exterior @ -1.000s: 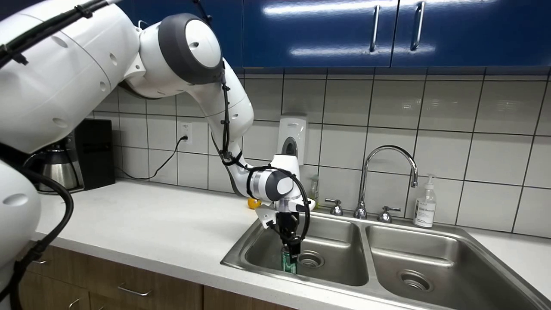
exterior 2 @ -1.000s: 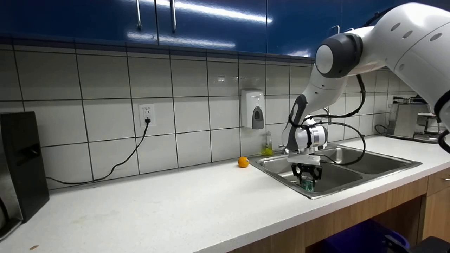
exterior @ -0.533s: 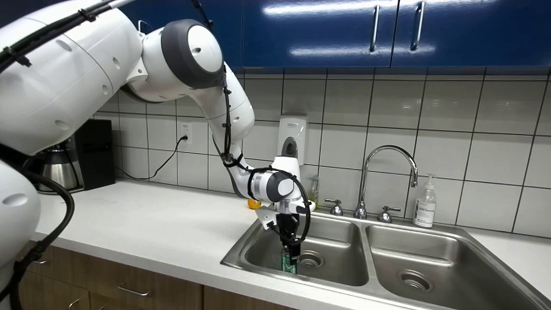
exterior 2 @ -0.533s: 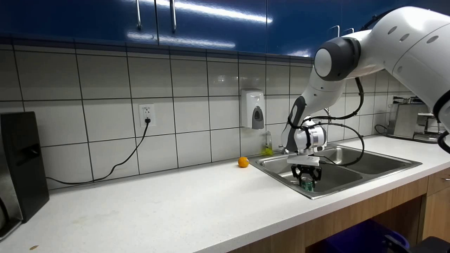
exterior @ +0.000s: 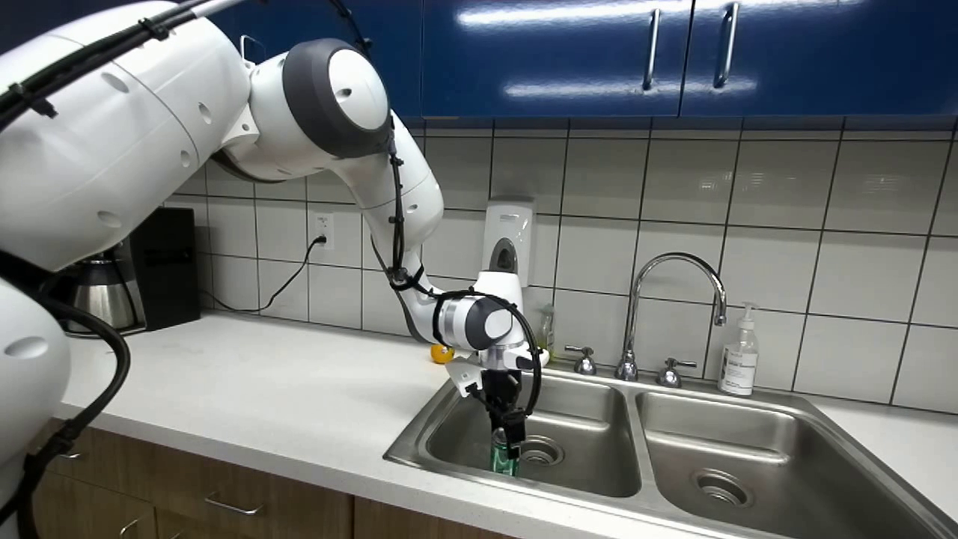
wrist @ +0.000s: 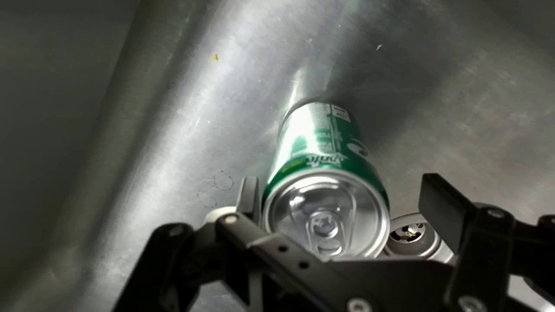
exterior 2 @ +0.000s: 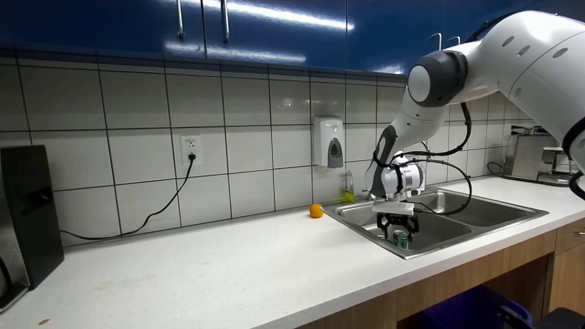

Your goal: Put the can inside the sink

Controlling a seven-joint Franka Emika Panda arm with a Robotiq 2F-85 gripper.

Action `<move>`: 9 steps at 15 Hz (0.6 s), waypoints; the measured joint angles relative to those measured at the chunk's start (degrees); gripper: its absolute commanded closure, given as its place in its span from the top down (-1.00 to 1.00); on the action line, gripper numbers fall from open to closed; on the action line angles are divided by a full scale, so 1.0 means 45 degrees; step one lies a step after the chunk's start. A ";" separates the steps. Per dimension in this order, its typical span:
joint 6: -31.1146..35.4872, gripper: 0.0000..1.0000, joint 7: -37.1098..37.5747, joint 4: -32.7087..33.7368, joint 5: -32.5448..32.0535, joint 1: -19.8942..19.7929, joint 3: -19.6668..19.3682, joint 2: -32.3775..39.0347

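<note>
The green can [wrist: 323, 147] with a silvery top stands upright on the floor of the basin nearer the counter's long stretch, in the stainless-steel sink [exterior: 591, 464]. In the wrist view my gripper [wrist: 344, 197] is open, with its fingers on either side of the can's top. One finger [wrist: 248, 195] sits close beside the can; whether it touches I cannot tell. The opposite finger [wrist: 442, 208] is clearly apart, and part of a drain [wrist: 407, 234] shows in that gap. In both exterior views the gripper [exterior 2: 398, 236] hangs low over the can [exterior 2: 401, 241].
A steel divider [exterior: 636, 434] separates the two basins. Behind them rise the curved chrome faucet [exterior: 673, 256] and its handles, with a soap bottle [exterior: 739, 363] beside them. An orange round object [exterior 2: 316, 210] lies on the counter [exterior 2: 219, 274] near the sink's corner.
The fingers have spread apart and released the can, which stays in the basin. The arm's upper links have sunk slightly, while the gripper has hardly moved.
</note>
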 measured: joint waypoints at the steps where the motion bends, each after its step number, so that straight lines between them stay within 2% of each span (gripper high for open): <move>1: -0.0021 1.00 0.0000 0.0031 0.0000 0.0000 0.0000 0.0003; 9: -0.0197 1.00 0.0057 0.0136 -0.0004 0.0022 -0.0104 0.0003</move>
